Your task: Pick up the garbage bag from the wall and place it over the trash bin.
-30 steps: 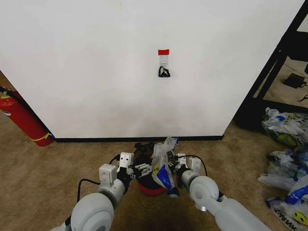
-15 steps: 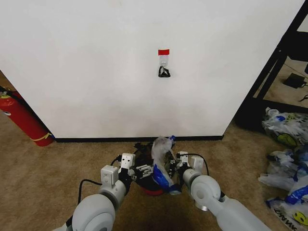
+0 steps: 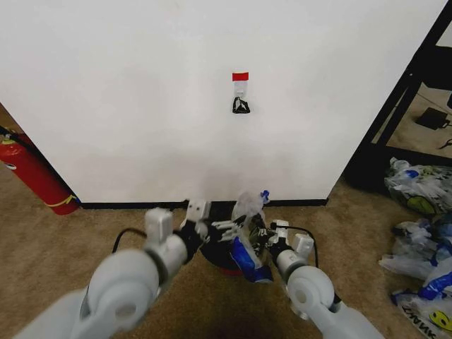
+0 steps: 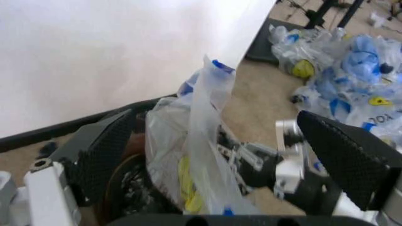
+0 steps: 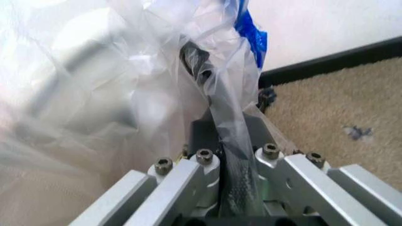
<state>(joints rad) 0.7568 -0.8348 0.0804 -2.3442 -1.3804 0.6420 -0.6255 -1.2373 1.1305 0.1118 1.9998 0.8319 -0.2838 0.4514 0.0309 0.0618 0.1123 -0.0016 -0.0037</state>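
The left tool [image 3: 224,227] rose and moved forward beside the garbage bag [image 3: 247,236].

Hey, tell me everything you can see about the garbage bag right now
The garbage bag is thin, translucent white plastic, crumpled, with blue handle parts and a patch of yellow print. It stands bunched upright over the trash bin, near the base of the wall, one blue tip poking up. The right end effector is shut on a fold of it. The left end effector is open, one finger on each side of the bag.
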